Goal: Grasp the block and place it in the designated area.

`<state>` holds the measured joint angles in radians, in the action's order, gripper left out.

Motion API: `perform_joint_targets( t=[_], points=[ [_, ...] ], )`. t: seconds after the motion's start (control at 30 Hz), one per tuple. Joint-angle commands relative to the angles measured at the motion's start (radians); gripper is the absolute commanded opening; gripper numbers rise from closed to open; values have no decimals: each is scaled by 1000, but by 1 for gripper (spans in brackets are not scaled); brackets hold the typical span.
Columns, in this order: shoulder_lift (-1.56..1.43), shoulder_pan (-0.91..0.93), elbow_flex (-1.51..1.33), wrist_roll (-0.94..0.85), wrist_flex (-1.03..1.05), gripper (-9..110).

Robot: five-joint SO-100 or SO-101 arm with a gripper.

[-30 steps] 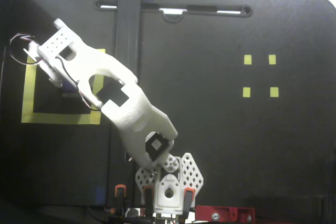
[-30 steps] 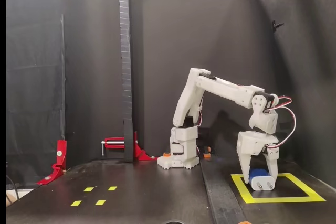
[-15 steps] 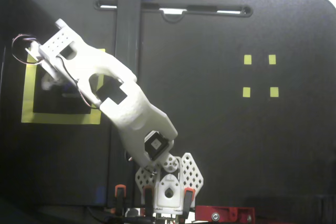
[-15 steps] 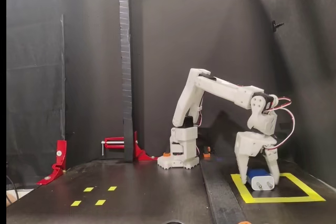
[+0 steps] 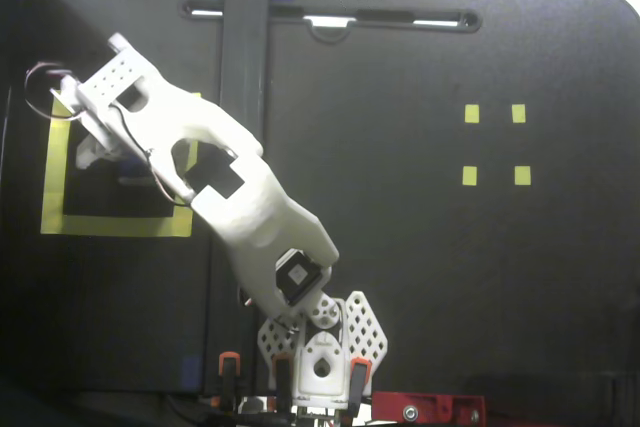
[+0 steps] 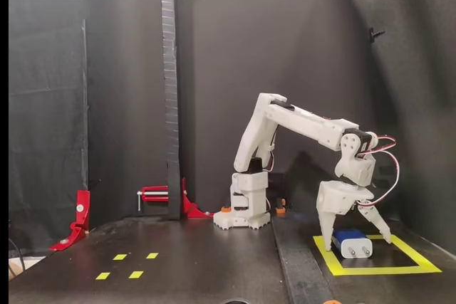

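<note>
Yellow tape outlines the area (image 6: 377, 270), a square with a black interior on the black table (image 6: 199, 268); I see it at the right in a fixed view from the side and at the left in a fixed view from above (image 5: 52, 187). The block (image 6: 352, 242), dark blue with a white end face bearing two short prongs, lies on the table inside the area, near its front-left corner in the side view. My gripper (image 6: 356, 233) straddles it with its fingers spread wide apart: one finger (image 6: 325, 227) stands just left of the block, the other (image 6: 377, 223) slants out to its right, and neither clearly touches it. From above, the white arm (image 5: 215, 182) reaches from its base (image 5: 320, 357) at the lower edge up and left over the area, hiding the block. Four small yellow squares (image 5: 494, 144) sit well apart, on the opposite side of the table.
</note>
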<state>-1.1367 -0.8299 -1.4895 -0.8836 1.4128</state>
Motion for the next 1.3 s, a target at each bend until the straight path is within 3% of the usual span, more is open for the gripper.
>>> perform_joint_targets(
  t=[0.0, 0.57, 1.0, 1.27],
  points=[
    [-84, 3, 8, -8, 31, 50],
    [-422, 29, 12, -34, 179, 50],
    [-465, 43, 14, -48, 196, 49],
    [-465, 44, 14, -48, 195, 22]
  ],
)
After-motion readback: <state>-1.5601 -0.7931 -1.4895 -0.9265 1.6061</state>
